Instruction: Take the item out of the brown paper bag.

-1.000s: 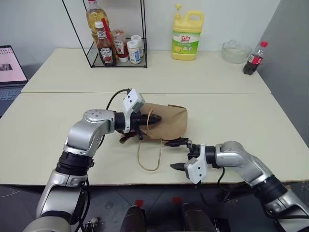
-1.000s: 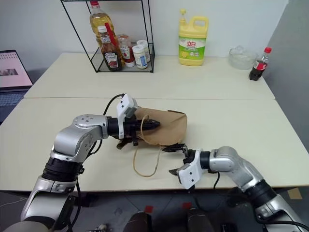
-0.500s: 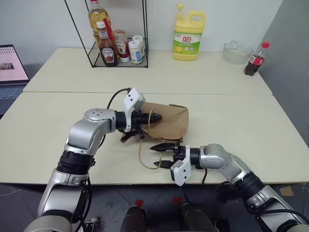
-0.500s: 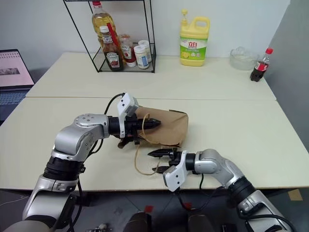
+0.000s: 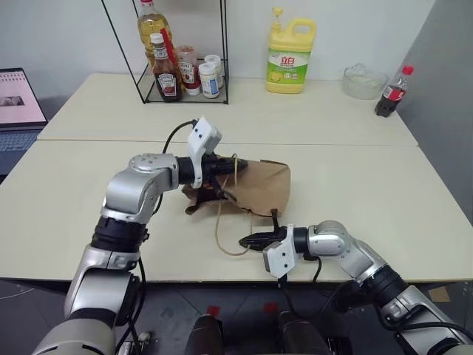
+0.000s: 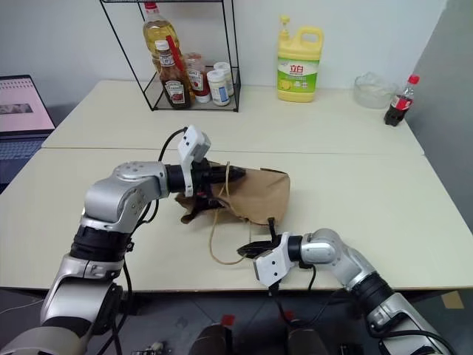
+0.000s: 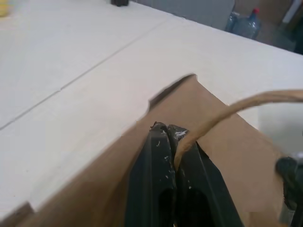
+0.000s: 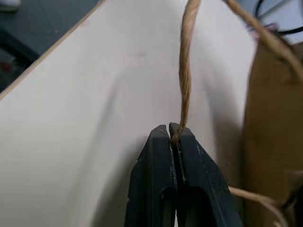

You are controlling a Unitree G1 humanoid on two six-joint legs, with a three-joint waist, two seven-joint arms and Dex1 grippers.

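Nearest the table's [image 5: 66, 222] front edge, we find the right gripper [image 5: 248, 241] with its 2 fingers pressed together on the lower handle loop [image 5: 222, 235] of the brown paper bag [image 5: 259, 186]; the right wrist view confirms the twisted cord pinched right at the fingertips. The hold is thin, on the very tip, and we judge that any sideways pull could let the cord slip free.

Just beyond, the bag lies on its side at mid-table. The left gripper [image 5: 230, 168] is clamped on the upper handle cord [image 7: 246, 101] at the bag's mouth, as the left wrist view shows. The 2 grippers therefore hold 1 handle each, and we judge the step in hand is spreading the mouth open.

The item is not visible; we take it to be still inside the bag and cannot tell how it lies.

Risks we note from here:
1. Pulling the 2 cords apart too hard could tear a handle from the paper.
2. Lifting the mouth end could roll the bottle deeper toward the closed end.
3. With both grippers occupied, 1 must release to reach in, and the mouth may then collapse.

Farther back stand the wire rack [image 5: 185, 52] of condiments, the yellow detergent jug [image 5: 290, 55] and the cola bottle [image 5: 391, 91], all well apart from the work.
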